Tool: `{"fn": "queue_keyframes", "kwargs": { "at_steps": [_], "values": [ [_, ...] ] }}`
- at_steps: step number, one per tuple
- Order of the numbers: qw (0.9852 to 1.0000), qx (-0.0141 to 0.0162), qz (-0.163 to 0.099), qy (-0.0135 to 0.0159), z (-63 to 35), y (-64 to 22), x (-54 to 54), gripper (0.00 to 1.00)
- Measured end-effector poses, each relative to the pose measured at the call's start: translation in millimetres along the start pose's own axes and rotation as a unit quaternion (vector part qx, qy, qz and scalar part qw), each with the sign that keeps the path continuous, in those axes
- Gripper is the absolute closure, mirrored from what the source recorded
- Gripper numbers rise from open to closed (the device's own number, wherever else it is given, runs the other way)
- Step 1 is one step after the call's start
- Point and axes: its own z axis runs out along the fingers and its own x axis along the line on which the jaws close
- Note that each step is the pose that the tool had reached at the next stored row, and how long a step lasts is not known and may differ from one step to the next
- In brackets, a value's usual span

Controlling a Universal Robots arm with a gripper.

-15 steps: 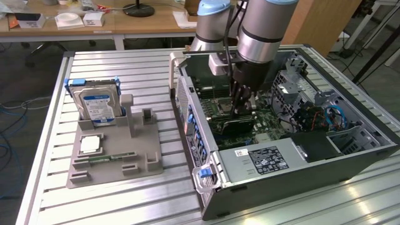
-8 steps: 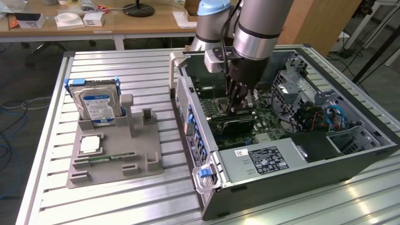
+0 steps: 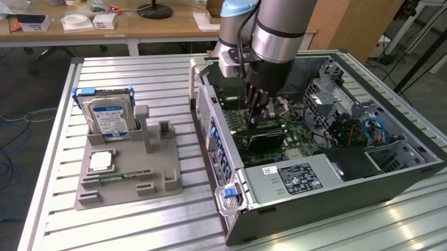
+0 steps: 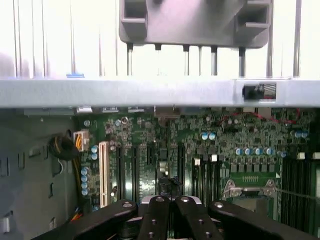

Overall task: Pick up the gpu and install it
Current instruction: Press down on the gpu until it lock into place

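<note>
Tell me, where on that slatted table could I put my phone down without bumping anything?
The slatted table is bare in front of the grey holder tray, and behind the hard drive toward the far edge. It is narrow between the tray and the open computer case, where the gripper reaches in.

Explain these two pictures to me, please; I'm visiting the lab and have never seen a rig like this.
The grey jointed machine is a robot arm. One picture comes from a camera standing off to the side. The other comes from a camera on the arm's wrist, looking past its gripper.

The gripper reaches down into an open computer case, just above the green motherboard. Its fingers are shut, and I cannot tell whether they pinch anything.

On the metal table, beside the case, sits a grey parts holder. It carries an upright hard drive, a small memory stick and a square silver chip.
</note>
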Motion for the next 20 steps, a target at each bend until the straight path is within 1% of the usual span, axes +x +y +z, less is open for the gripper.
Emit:
{"fn": "queue_keyframes", "kwargs": {
  "at_steps": [6,11,13,19,20],
  "values": [
    [1.0000,-0.0001,0.000,0.0000,-1.1,22.5,0.5,0.89],
    [1.0000,-0.0001,0.000,-0.0001,-1.0,35.8,0.7,0.89],
    [1.0000,-0.0001,0.000,-0.0002,-0.9,39.0,0.7,0.89],
    [1.0000,0.0001,0.000,-0.0004,-0.9,40.1,0.8,0.89],
    [1.0000,-0.0029,0.000,-0.0004,-0.8,40.0,0.8,0.89]
  ]
}}
